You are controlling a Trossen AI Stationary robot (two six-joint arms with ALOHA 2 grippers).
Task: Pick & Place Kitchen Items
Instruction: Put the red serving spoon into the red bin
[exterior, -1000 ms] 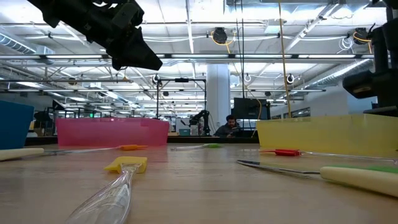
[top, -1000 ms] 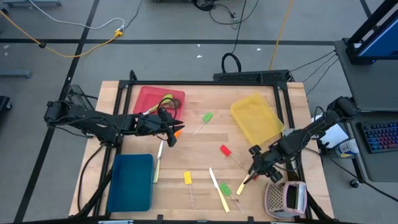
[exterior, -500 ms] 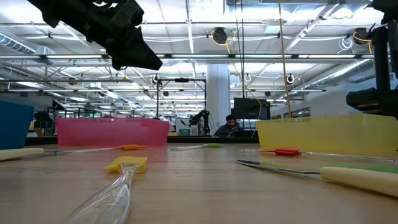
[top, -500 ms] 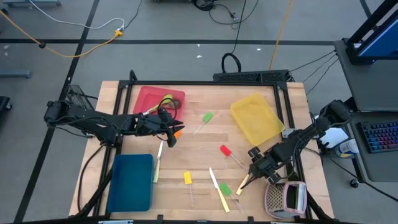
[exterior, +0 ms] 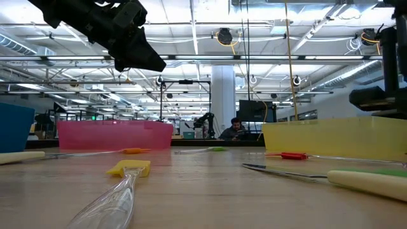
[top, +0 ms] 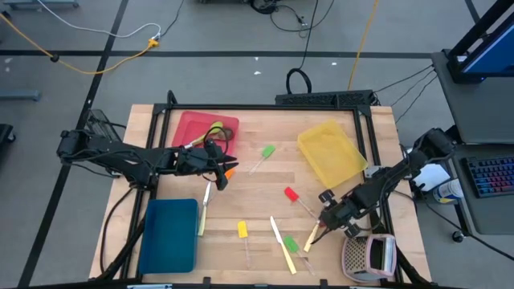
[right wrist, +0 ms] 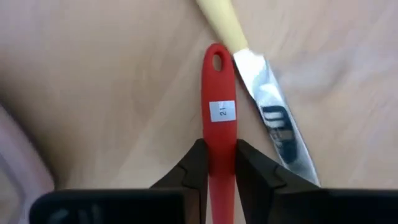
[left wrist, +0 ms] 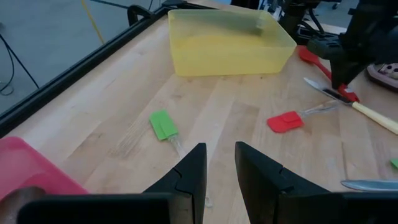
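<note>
My right gripper [right wrist: 217,165] has just dropped and pinched the red spoon [right wrist: 219,118] beside the knife [right wrist: 267,106] at the table's right front; left gripper [left wrist: 219,163] waits, fingers slightly apart, empty. Lift comes next.

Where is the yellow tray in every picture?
High view: yellow tray on the table's right half.
Low view: at the right, behind the utensils.
Left wrist view: far ahead, past the green spatula.
Right wrist view: not in it.
Shared landmark: the red spatula near it.
</note>
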